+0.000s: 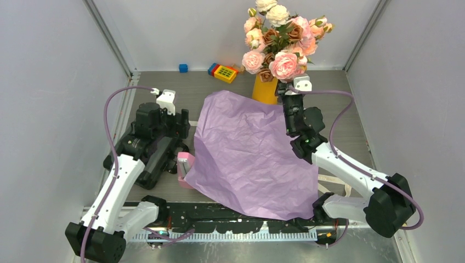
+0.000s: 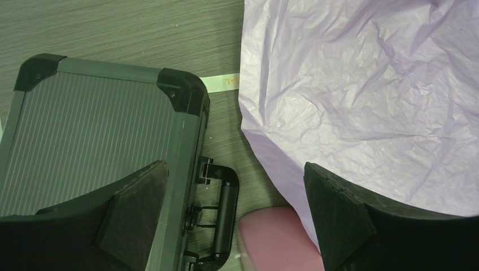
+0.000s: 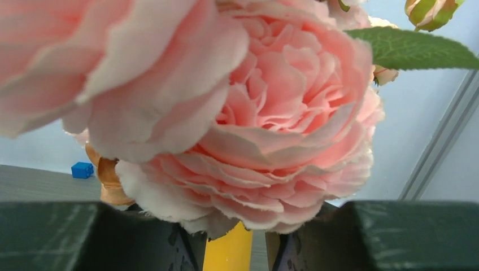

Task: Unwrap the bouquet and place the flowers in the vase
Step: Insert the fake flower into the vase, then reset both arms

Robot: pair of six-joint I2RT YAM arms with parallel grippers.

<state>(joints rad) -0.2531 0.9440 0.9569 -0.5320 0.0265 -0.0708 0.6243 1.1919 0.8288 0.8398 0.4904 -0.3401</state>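
Hovering under the flowers (image 1: pixel 282 38) at the vase (image 1: pixel 265 90), the right pincer (image 3: pixel 223 240) is parted, likely so they stand unaided. The left pincer (image 2: pixel 236 169) hangs spread wide over the edge of the paper (image 1: pixel 252 153).

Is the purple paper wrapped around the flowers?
No, the paper lies spread open on the table, while the flowers stand in the yellow vase.

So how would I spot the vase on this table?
Start at the big lilac paper sheet spread mid-table. Just beyond its far edge stands the vase, a plain yellow-orange cylinder holding pink roses; the toy blocks left of it are small and low.
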